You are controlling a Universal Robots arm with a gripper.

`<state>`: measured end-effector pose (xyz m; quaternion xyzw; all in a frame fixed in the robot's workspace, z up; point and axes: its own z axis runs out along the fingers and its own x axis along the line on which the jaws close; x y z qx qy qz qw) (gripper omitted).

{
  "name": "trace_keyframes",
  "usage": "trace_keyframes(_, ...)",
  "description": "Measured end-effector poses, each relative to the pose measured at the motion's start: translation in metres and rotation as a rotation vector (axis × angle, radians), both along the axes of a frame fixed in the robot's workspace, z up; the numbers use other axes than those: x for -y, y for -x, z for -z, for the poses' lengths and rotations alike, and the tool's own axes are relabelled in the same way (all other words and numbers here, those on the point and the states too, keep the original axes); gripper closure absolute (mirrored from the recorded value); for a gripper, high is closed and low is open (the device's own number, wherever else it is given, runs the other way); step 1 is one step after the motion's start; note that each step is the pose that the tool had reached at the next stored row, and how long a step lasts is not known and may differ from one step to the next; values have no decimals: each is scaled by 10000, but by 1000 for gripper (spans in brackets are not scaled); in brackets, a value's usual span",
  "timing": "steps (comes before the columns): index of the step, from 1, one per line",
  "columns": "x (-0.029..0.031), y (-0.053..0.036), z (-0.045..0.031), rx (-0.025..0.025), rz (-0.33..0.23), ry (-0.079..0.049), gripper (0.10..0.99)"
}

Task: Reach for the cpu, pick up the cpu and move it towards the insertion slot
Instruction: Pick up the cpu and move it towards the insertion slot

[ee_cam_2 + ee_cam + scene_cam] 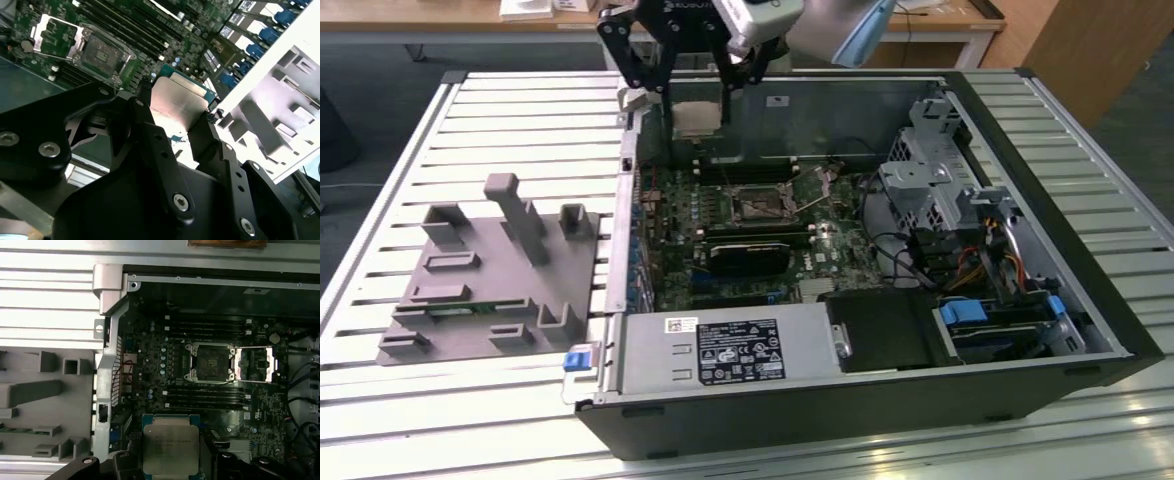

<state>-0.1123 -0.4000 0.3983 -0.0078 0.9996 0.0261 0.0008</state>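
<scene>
Cpu (170,447) clamped between black gripper (171,460) fingers, jaws closed on its edges, held above the motherboard (150,365), insertion slot (209,362) uncovered nearby, frame raised

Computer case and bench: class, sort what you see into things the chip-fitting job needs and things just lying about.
Part of the job:
- the chip, held in the gripper above the board
- the open socket on the board

Just lying about:
- the grey plastic holder beside the case
- the power supply box
- the blue-clipped drive bay
</scene>
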Motion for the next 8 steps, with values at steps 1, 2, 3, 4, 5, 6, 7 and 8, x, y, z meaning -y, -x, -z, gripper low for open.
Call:
trace_keyframes(1,0,-40,0,0,-3,0,545)
trace_keyframes(2,-1,-81,0,0,-5,-1,545)
trace_keyframes(3,-2,-121,0,0,-7,-1,545)
trace_keyframes(4,-3,-165,0,-1,-10,0,545)
trace_keyframes(5,-4,-205,0,0,-13,-1,545)
trace_keyframes(6,-5,-242,0,0,-15,-1,545)
trace_keyframes(7,-10,-274,0,0,-16,0,545)
trace_keyframes(8,-20,-301,1,-1,-18,-1,545)
